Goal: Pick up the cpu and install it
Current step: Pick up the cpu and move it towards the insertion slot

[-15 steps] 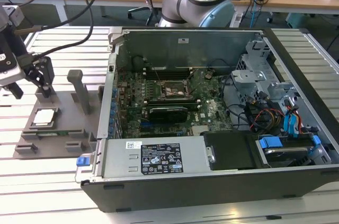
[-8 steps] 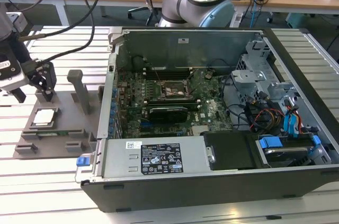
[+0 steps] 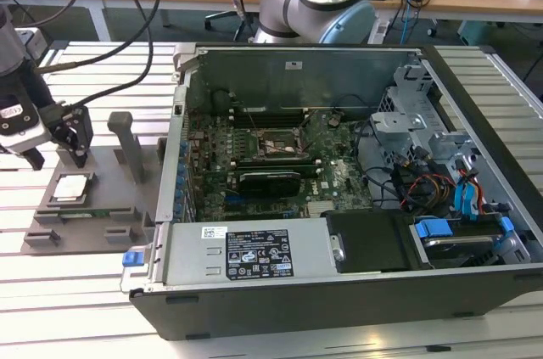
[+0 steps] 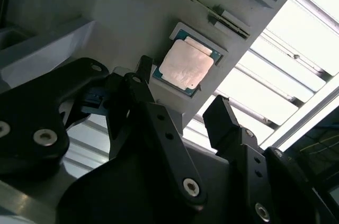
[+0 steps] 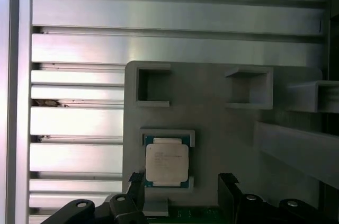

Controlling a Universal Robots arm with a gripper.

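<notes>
Hovering at the exterior view's left, the claw [image 3: 75, 155] hangs over the grey tray [image 3: 106, 176] on the slatted bench [image 3: 51, 291], its two fingers spread apart and holding nothing. The cpu [image 3: 70, 188] lies flat in its square recess on that tray, just below and in front of the fingertips, apart from them. In the first wrist view the chip [image 5: 167, 161] sits between the lines of the two fingers, and the gap of the claw [image 5: 180, 179] looks wider than the chip. The second wrist view shows the same: the claw [image 4: 180, 89] is open, with the cpu [image 4: 185, 65] beyond its tips. I judge this to be the approach to the pick, with no grasp made yet. As I read it, the pick calls for a straight descent that keeps the chip centred, so that the fingers meet its opposite edges and clear the recess walls. A tray post [image 3: 127, 143] stands close by towards the case and leaves little room on that side. Further right the open case [image 3: 297, 66] lies on its side, with the socket [image 3: 276, 147] on the board near its middle and a long black card [image 3: 271, 179] just in front of it. Installing would call for carrying the chip level to that socket.
</notes>
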